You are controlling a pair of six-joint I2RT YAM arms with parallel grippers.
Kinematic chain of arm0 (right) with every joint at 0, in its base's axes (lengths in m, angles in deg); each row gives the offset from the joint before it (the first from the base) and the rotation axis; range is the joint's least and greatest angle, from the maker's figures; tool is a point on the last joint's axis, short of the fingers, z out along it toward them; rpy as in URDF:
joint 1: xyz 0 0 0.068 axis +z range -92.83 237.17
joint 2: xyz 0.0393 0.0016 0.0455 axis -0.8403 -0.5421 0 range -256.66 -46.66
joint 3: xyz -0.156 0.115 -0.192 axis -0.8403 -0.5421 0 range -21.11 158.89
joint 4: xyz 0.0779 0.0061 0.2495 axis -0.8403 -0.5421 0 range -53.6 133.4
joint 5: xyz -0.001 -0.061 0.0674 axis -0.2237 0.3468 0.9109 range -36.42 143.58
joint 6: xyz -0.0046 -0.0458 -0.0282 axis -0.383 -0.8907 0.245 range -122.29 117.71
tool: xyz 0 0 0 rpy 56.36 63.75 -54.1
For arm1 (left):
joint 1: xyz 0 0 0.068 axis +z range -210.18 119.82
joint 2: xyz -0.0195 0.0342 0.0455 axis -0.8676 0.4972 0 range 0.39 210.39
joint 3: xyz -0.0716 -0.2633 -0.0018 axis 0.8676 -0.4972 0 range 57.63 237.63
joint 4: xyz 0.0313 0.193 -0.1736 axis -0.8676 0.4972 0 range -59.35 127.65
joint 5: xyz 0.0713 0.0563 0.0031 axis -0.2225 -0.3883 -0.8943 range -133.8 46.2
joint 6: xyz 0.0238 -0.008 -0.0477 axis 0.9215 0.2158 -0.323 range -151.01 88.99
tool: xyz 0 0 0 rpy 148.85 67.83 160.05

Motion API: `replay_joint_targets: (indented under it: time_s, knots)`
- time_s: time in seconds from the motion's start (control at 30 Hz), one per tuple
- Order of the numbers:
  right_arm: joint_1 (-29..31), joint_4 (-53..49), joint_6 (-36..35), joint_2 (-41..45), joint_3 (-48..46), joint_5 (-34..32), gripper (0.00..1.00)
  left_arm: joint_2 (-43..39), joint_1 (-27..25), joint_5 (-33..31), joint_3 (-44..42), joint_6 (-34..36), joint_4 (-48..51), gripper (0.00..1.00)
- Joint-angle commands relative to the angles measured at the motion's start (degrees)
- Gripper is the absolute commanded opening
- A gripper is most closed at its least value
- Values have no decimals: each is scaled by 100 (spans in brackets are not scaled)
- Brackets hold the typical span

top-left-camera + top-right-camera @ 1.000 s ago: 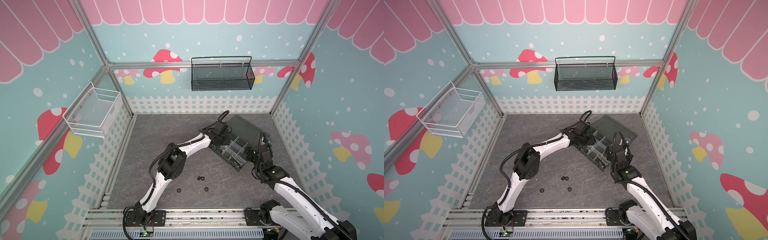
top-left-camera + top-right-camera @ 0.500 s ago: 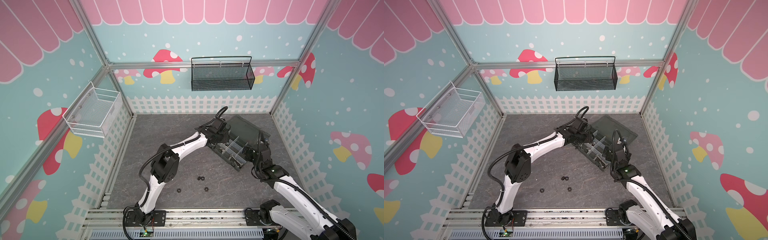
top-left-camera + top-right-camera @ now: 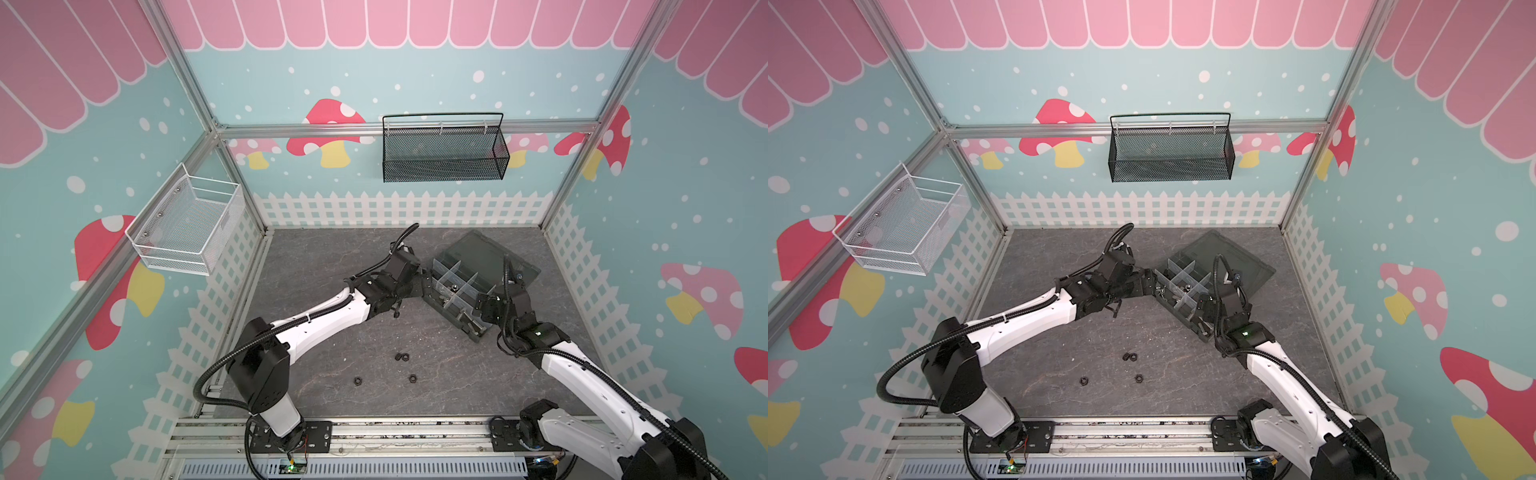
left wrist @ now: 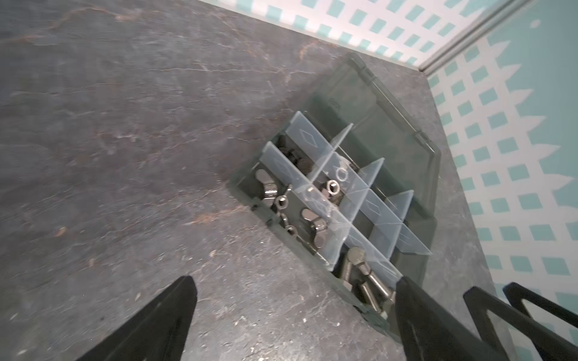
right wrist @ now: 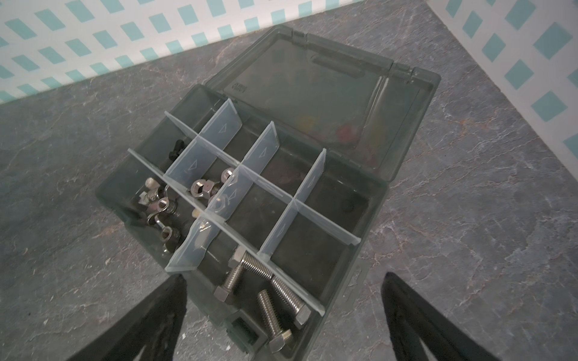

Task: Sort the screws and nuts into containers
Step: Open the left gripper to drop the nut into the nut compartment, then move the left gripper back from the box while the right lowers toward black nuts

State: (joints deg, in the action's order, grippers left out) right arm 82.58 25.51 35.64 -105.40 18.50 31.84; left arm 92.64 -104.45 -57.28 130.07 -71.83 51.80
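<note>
Left wrist view: left gripper (image 4: 295,278) spread wide, nothing between the fingers. It hangs at the left edge of the dark grey-green plastic organizer box (image 5: 322,250). Box sits right of centre on the dark stone-patterned tabletop (image 3: 332,257), hinged lid (image 5: 312,93) laid back toward the far right. Over the box's near end, right gripper (image 5: 283,276) likewise agape and empty.

Risks, as I judge them:
- Both grippers crowd one small box. Either arm swinging out could clip the other's fingers or shove the box, jolting the translucent white dividers (image 5: 222,128).
- One cross divider beside the wing nuts looks tilted. If it lifts, sorts could mix.
- Four small black hex nuts (image 3: 402,356) lie loose on the tabletop, near of centre, well apart from the box. Low, dark on dark, likely to skate out of a pinch.

Contents:
- silver wing nuts (image 5: 156,203) in the far-left end compartment
- silver hex nuts (image 5: 203,187) one row in from them
- short black screws (image 5: 175,148) in the compartment beside those
- long silver hex-head bolts (image 5: 266,281) at the near end

Compartments toward the lid side look empty.
</note>
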Motion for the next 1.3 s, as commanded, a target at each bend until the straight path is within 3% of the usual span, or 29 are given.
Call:
replay_joint_targets:
  time_s: [0.0,0.27,0.6,0.97,1.27]
  knots:
    - [339,-285,251,-235,282,-179,98,-598,80,-883,-518,-346,-100,100]
    - [1385,-668,577,-1284,895,-202,98,-1891,231,-1616,-2028,-865,-341,100]
    - [2415,-1075,748,-2590,1638,344,100,-3133,424,-2125,-3338,-1495,-488,100]
    - [3311,-1527,626,-3547,2233,921,94,-4100,772,-2353,-3954,-1552,-414,100]
    - [3659,-1560,532,-3907,2353,1330,84,-4307,892,-2298,-4132,-1647,-243,100]
